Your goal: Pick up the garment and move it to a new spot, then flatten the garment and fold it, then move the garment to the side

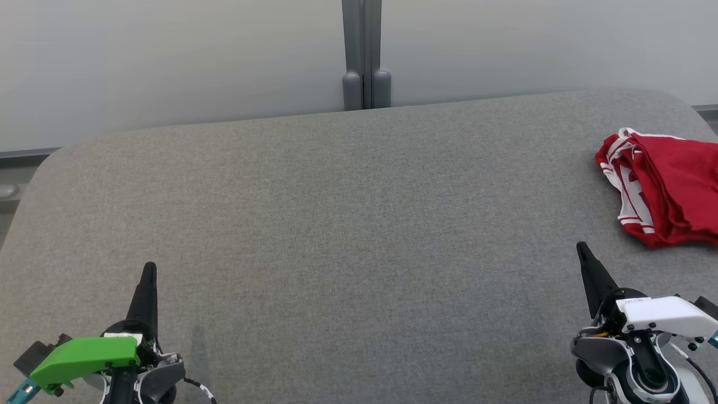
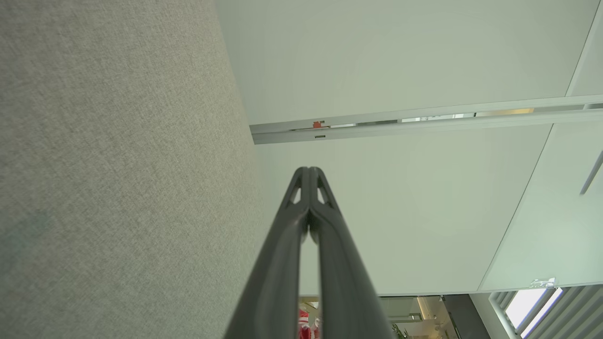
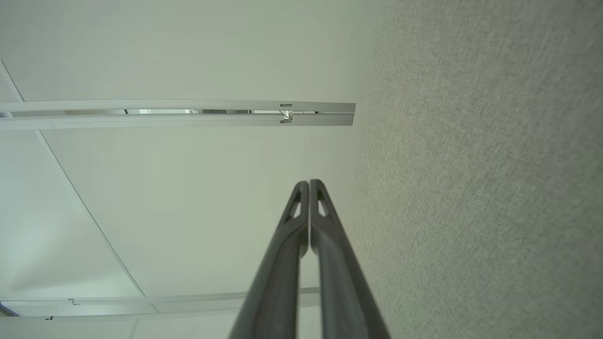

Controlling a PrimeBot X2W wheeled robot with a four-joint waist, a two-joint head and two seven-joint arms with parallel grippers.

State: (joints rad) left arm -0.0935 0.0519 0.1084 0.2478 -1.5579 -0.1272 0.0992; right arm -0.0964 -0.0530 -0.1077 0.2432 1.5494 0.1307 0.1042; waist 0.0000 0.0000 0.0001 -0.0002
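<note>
A red garment (image 1: 667,188) with white stripes lies folded at the far right of the grey fabric table (image 1: 348,224), partly cut off by the head view's right edge. My right gripper (image 1: 581,248) hovers at the lower right, a short way in front of and left of the garment, apart from it, its fingers pressed together on nothing. My left gripper (image 1: 149,268) stands at the lower left, far from the garment, also shut and holding nothing. The left wrist view shows my left gripper (image 2: 309,170) with tips touching, and the right wrist view shows my right gripper (image 3: 309,182) the same.
A pale wall runs behind the table, with a grey vertical post (image 1: 363,56) at its middle. The table's rounded corners show at the far left and far right. A wide stretch of bare grey fabric lies between the two grippers.
</note>
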